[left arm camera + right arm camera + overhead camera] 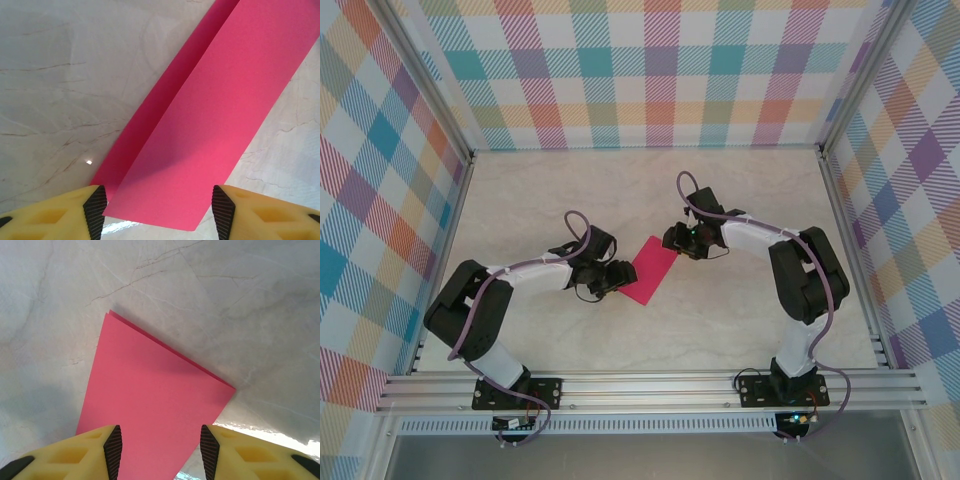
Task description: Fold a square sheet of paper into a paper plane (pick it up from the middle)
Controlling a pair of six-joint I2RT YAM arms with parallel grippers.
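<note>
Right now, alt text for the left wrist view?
A folded magenta-pink paper sheet lies on a pale marbled table, running diagonally to the top right, its layers slightly offset. The left gripper is open, its yellow, black-padded fingers flanking the sheet's near end.

Clearance about the two parted claws.
The folded square sheet of paper (651, 270) lies flat across the jaw gaps of the left gripper (159, 207) and the right gripper (161, 447). To each claw's outer sides the table (620, 190) is bare.
</note>
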